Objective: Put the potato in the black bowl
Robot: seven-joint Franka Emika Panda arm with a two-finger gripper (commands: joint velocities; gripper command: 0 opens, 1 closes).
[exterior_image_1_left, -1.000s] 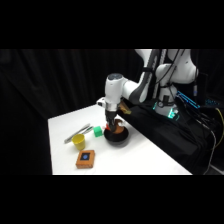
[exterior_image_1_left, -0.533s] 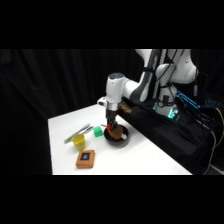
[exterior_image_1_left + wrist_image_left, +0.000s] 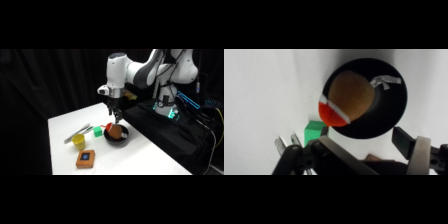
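On the white table [image 3: 145, 155], nearest is a flat brown square block with a blue mark [image 3: 85, 159], then a small yellow cup [image 3: 79, 141] and a small green cube [image 3: 97, 131]. The rounded orange-brown potato [image 3: 350, 96] lies inside the glossy black bowl [image 3: 394, 107]. Above it the claw [image 3: 116, 118] hangs open, holding nothing.

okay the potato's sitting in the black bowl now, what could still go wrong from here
1. The potato fills only about half of the black bowl and leans toward one side of it, so it might rock or roll out if bumped.
2. The gripper hangs right above it, fingers open; any sideways move after coming back down could clip the bowl's rim.
3. A green block lies just beside the bowl, so a nudged bowl could knock into it.
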